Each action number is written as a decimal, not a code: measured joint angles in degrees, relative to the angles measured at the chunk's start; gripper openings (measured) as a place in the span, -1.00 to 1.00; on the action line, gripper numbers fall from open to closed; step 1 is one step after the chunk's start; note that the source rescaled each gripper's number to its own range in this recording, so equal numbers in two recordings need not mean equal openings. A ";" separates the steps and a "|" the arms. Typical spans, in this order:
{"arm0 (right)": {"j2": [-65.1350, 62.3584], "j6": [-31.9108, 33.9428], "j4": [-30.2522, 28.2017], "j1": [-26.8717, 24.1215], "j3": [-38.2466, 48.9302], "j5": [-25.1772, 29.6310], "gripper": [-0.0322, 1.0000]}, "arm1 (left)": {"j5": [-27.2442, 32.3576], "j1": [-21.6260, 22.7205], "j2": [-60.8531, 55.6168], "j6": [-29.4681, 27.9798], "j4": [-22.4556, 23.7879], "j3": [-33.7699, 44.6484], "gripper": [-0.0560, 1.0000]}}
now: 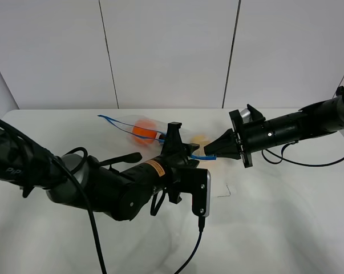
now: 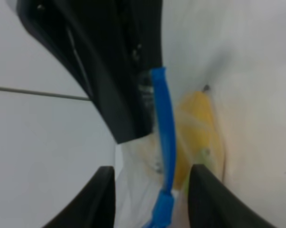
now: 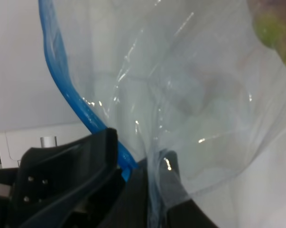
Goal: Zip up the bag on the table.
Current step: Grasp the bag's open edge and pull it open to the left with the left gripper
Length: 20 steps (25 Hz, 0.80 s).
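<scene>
The clear plastic bag (image 1: 126,127) lies on the white table (image 1: 274,222), with an orange (image 1: 143,131) and a yellow pear (image 1: 200,140) showing through it; the eggplant is partly in view. Its blue zipper strip (image 1: 203,156) runs from the far left corner toward the right. My right gripper (image 1: 217,153) is shut on the strip's right end, as the right wrist view (image 3: 133,180) shows. My left gripper (image 1: 180,145) is open, and the blue strip (image 2: 162,142) passes between its fingers (image 2: 105,199) without being pinched. The pear (image 2: 199,128) lies just behind the strip.
The left arm's bulky body (image 1: 120,188) and its cable (image 1: 194,251) cover the table's front left. The right arm (image 1: 297,128) and its cable reach in from the right edge. A white panelled wall (image 1: 172,51) stands behind the table.
</scene>
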 joint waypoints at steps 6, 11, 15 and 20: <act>0.00 0.00 0.00 0.00 0.00 0.00 -0.93 | 0.00 0.00 0.00 0.04 -1.08 0.00 -0.07; 0.00 0.00 0.05 0.00 0.00 0.00 -0.93 | 0.04 0.00 0.00 1.11 -1.21 0.00 -0.81; 0.00 0.00 0.18 0.00 0.00 0.00 -0.93 | 0.04 0.00 0.00 2.69 -1.26 0.00 -0.89; 0.00 0.00 0.18 0.00 0.00 0.00 -0.93 | 0.04 0.00 0.00 3.02 -1.26 0.00 -0.89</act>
